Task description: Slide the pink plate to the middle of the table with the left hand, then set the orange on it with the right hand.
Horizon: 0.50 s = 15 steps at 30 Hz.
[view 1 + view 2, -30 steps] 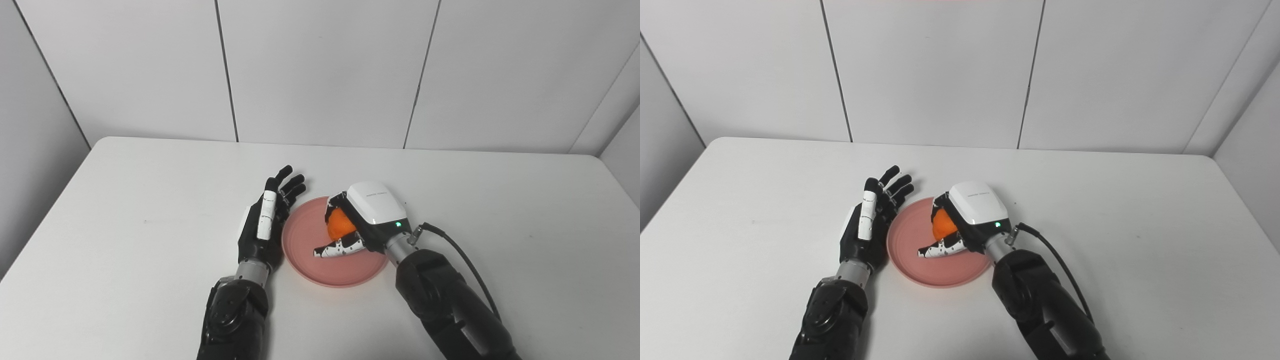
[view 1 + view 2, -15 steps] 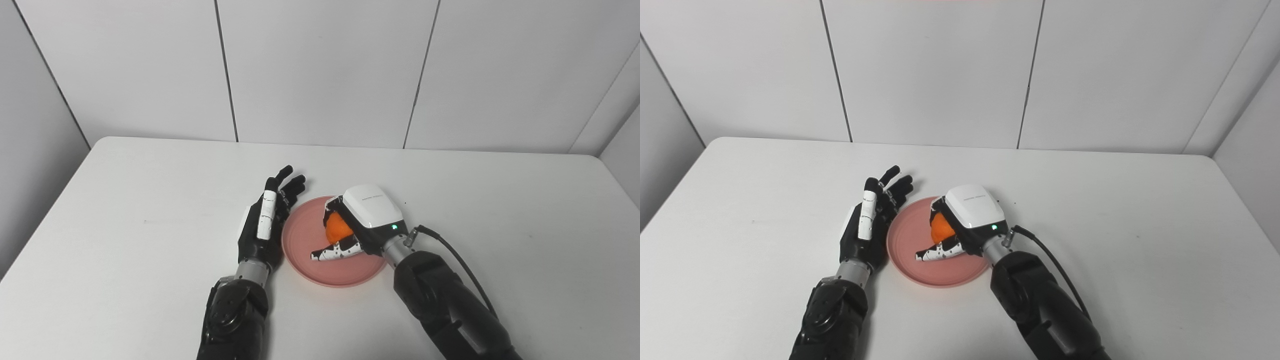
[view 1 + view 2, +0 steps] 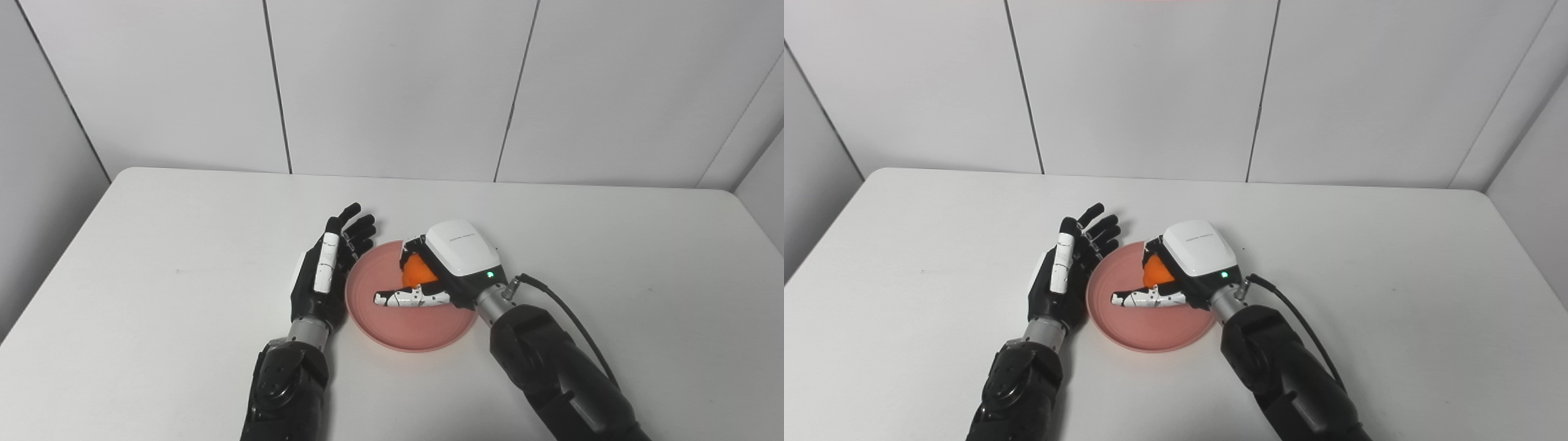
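The orange [image 3: 416, 273] sits under our right hand [image 3: 444, 269], low over the pink plate [image 3: 409, 331], and we judge the task to be in its closing step. The thumb reaches out flat across the plate and looks clear of the fruit, while the fingers on the far side show only in part, curled round the orange's far edge. So we cannot tell whether the hand grips the orange or has let go, nor whether the fruit rests on the plate's floor or hangs just above it.

Our left hand [image 3: 327, 269] stands open and empty on its little-finger edge, its palm side right beside the plate's left rim; whether it touches the rim we cannot say. The plate stands about mid-table from side to side, rather toward our near edge, so we judge the slide to be done.

What we think is left: make sure the orange bears on the plate, open the right hand fully, and lift it away without nudging the fruit. An orange rolls easily, and a shallow plate gives it little to stop against, so a brushing finger could send it off.
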Tool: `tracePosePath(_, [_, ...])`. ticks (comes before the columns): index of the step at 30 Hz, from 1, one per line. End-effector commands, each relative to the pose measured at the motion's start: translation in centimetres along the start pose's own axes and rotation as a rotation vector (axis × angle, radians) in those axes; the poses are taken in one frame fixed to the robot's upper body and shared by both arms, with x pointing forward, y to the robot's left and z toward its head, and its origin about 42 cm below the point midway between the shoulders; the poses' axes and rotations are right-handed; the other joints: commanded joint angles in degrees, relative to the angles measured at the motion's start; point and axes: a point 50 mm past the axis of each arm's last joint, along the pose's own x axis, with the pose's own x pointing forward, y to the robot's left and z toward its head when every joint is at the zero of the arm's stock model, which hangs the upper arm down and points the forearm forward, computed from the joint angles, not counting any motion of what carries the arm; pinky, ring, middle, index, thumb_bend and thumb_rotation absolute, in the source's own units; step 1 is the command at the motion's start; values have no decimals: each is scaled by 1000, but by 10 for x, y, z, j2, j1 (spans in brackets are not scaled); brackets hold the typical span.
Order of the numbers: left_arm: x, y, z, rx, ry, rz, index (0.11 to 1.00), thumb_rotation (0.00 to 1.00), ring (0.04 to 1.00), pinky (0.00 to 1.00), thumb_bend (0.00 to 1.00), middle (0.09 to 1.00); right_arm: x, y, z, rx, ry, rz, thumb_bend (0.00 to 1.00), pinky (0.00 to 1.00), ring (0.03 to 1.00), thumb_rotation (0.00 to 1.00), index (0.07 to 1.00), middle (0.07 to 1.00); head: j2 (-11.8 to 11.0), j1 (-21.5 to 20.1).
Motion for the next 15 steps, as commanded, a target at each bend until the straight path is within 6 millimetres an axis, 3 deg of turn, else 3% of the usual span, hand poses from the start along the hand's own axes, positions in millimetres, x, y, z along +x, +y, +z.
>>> tracePosePath(1, [-2,3,-9,-6,72,27,811,779,865,933,854,812,9,-25,6,-25,-63,-66,923,541,622,1000,656,677,0,1])
tracePosePath(3, [-1,3,-9,-5,72,25,814,785,867,945,853,815,8,-24,5,-19,-61,-59,932,577,659,1000,686,709,0,2])
tracePosePath(9, [-1,4,-8,-6,72,20,820,785,870,988,851,813,8,-24,2,-19,-57,-52,923,551,648,1000,709,708,1,1])
tracePosePath(15, [-2,5,-8,1,77,15,828,800,865,963,854,813,8,-26,1,-11,-56,-70,898,648,693,1000,714,724,1,-1])
